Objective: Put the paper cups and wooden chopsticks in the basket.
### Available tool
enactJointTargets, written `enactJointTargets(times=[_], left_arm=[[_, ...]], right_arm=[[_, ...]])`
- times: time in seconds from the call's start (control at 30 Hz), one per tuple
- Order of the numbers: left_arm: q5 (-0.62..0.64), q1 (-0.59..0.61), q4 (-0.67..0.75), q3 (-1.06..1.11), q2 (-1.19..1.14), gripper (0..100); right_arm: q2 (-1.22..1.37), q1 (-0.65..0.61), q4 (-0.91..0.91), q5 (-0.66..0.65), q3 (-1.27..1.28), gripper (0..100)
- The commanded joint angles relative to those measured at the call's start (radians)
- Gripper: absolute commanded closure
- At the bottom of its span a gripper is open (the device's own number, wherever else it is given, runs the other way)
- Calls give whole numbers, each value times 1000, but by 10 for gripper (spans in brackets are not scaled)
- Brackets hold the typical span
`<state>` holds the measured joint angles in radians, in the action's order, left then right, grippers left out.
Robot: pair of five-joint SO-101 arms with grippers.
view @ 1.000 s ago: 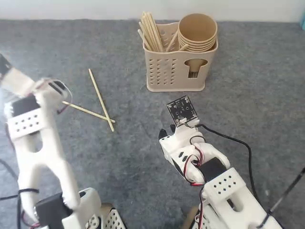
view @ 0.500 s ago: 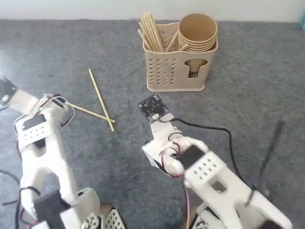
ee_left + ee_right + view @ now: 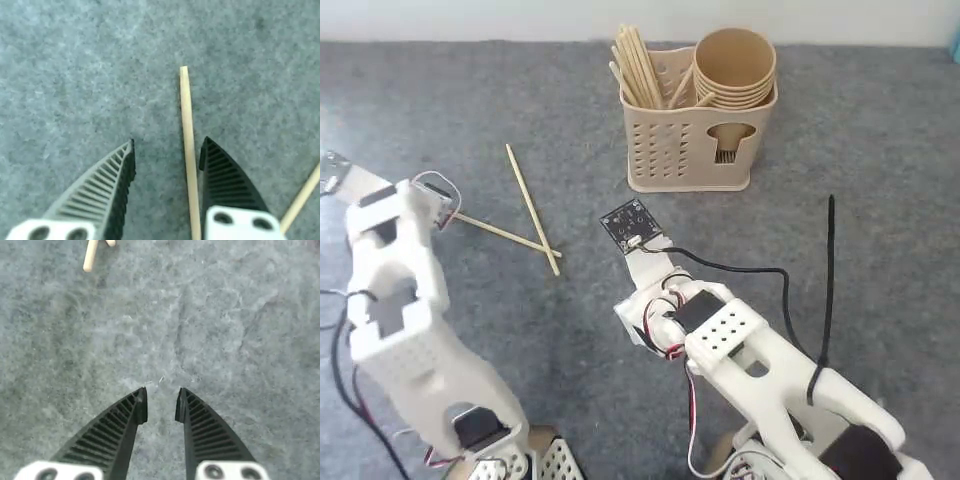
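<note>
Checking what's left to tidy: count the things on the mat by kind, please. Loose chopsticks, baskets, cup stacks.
loose chopsticks: 2, crossed on the mat
basket: 1, with more chopsticks already inside it
stack of paper cups: 1, in the basket; the number of cups in it is hard to tell
Total: 4

The tabletop (image 3: 880, 150) is covered in a grey, matt, smooth mat with a mottled, stone-like pattern. The basket (image 3: 685, 150) is made of beige plastic with a smooth, faintly satin finish, the paper cups (image 3: 735, 60) are of matt tan paper, and the chopsticks (image 3: 530, 205) are of pale, bare wood, smooth and unvarnished. On the left end effector (image 3: 169, 141) and the right end effector (image 3: 161, 390), fingers (image 3: 200, 425) of matt black ribbed plastic are mounted on smooth white plastic bodies.
</note>
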<state>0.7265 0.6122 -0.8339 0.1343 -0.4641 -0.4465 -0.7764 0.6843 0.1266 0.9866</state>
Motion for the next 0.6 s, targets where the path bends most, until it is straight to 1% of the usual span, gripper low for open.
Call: enactJointTargets(times=[0.0,0.1,0.17,0.2,0.3,0.43,0.57], left_arm=[[12,-11,-83,-186,-66,805],[14,-20,-137,-271,-123,806],[14,-26,-180,-306,-146,829],[14,-26,-195,-317,-152,859],[12,-28,-209,-325,-161,993],[11,-29,-230,-323,-160,989],[9,-40,-269,-325,-157,989]], right_arm=[[-4,13,-13,5,-54,883],[-4,13,-12,5,-52,883],[-4,13,-12,5,-52,883],[-4,13,-12,3,-52,883],[-4,15,-12,3,-51,883],[-4,18,-12,6,-51,883],[-4,50,-12,9,-52,883]])
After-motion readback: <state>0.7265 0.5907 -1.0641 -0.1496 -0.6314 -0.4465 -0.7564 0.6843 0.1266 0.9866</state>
